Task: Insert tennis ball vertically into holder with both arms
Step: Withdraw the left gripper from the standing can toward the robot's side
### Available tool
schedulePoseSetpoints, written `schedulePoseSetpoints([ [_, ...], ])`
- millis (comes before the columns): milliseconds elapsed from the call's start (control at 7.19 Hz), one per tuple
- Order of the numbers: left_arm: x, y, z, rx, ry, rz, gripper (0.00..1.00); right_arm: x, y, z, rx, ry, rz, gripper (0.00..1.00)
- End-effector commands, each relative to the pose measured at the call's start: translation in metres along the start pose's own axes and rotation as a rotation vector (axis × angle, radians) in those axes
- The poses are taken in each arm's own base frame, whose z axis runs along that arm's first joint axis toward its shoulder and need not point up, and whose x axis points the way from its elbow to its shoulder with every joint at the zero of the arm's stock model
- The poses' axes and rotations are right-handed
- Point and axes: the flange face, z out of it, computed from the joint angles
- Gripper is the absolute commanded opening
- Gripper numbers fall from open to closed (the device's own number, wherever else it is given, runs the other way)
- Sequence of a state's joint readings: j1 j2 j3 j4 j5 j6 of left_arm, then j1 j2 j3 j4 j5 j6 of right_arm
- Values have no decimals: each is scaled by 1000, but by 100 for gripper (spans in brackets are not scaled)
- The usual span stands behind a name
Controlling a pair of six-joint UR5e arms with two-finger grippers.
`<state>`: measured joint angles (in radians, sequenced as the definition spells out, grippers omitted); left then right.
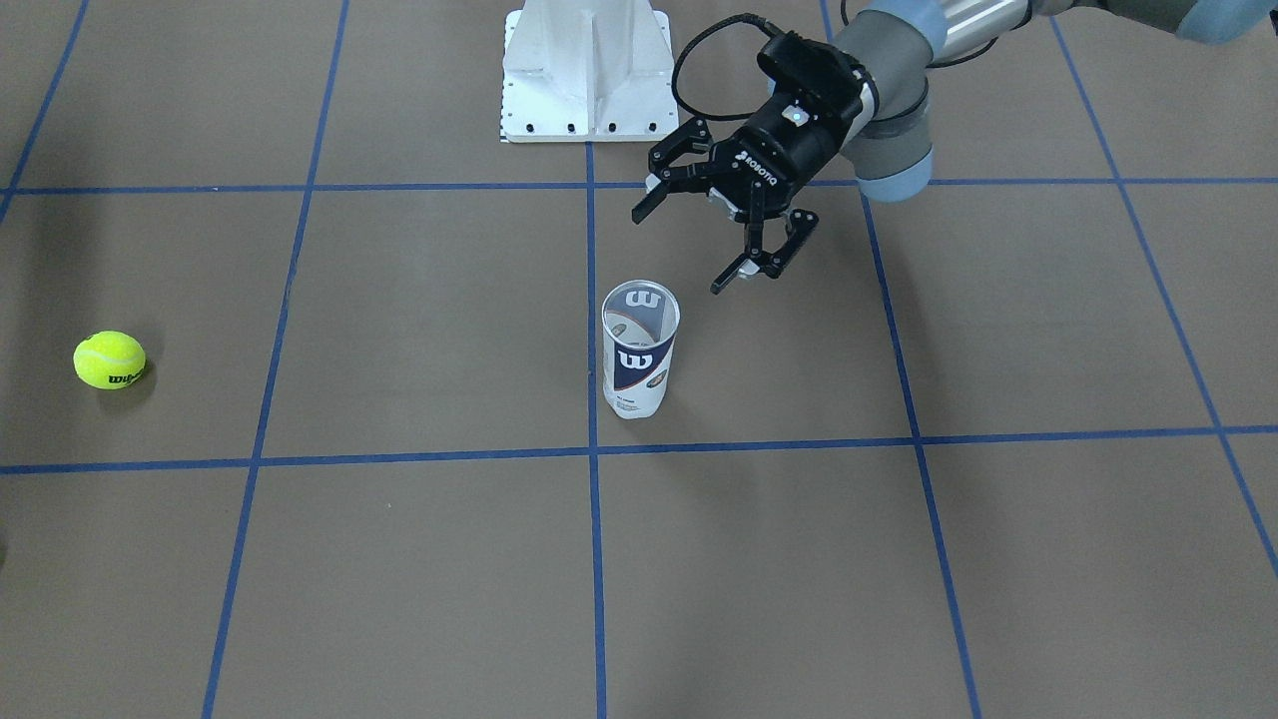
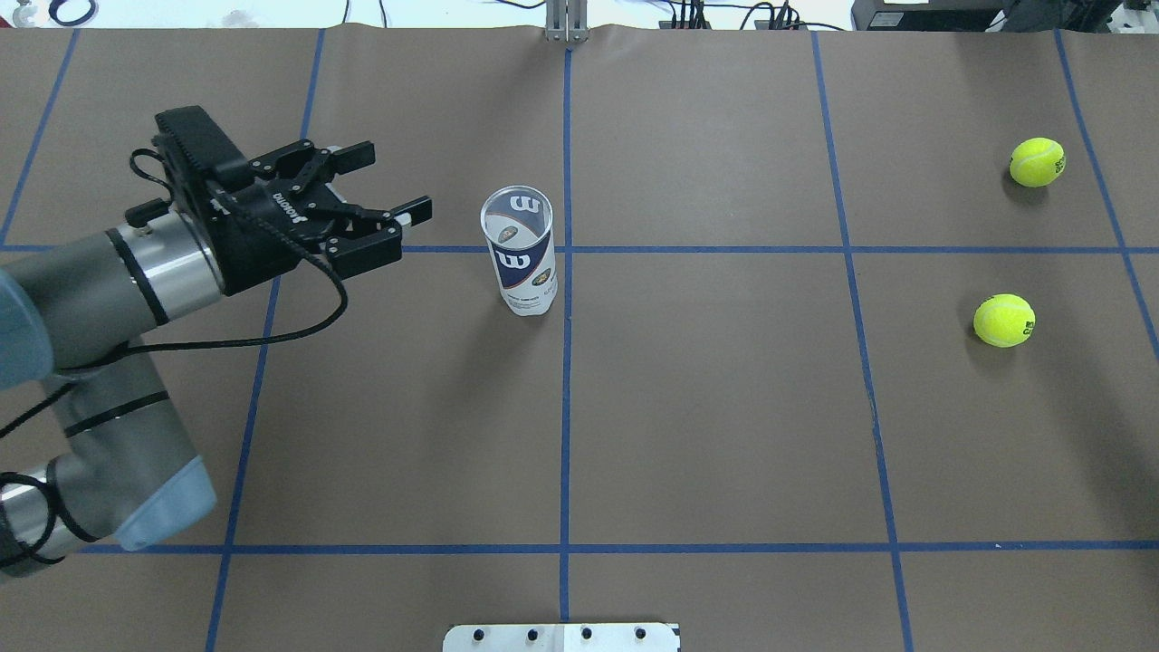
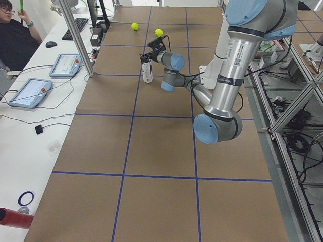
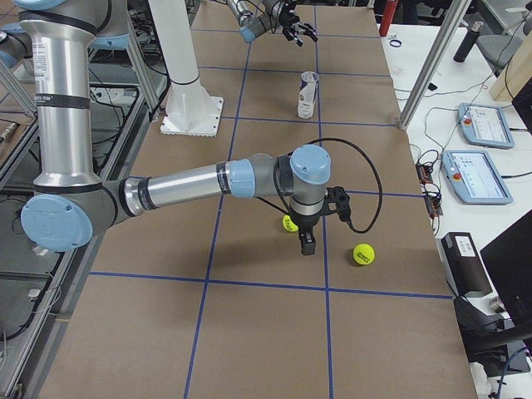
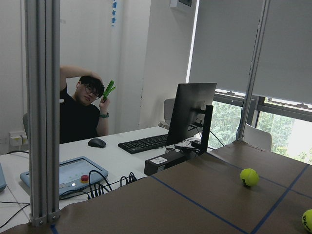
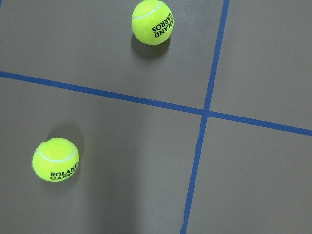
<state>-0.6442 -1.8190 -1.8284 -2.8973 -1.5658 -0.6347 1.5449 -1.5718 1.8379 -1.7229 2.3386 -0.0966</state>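
Reading "ROLAND GARROS" in black capitals on one tennis ball and again on the second tennis ball, both in the right wrist view. Showing black script on the tennis ball in the front-facing view, seemingly "Wilson", partly turned away. Carrying a white "W" on the navy band of the holder, with smaller print beneath being too fine to read. Bearing "ROBOTIQ" in white on the black body of the left gripper.

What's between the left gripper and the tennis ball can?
Nothing but bare table crossed by a blue tape line, seen in the overhead view between the left gripper and the can.
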Motion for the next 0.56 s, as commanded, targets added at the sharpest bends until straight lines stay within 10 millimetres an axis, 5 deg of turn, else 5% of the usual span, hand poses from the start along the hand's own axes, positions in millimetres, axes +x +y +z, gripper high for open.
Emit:
schedulePoseSetpoints([
  [0, -35, 28, -33, -185, 39, -27, 99, 2, -9, 9, -15, -14, 3, 100],
  [278, -57, 64, -16, -255, -4, -39, 99, -24, -14, 45, -84, -139, 75, 99],
  [417, -60, 68, -14, -262, -10, -41, 99, -57, -28, 59, -104, -139, 132, 99],
])
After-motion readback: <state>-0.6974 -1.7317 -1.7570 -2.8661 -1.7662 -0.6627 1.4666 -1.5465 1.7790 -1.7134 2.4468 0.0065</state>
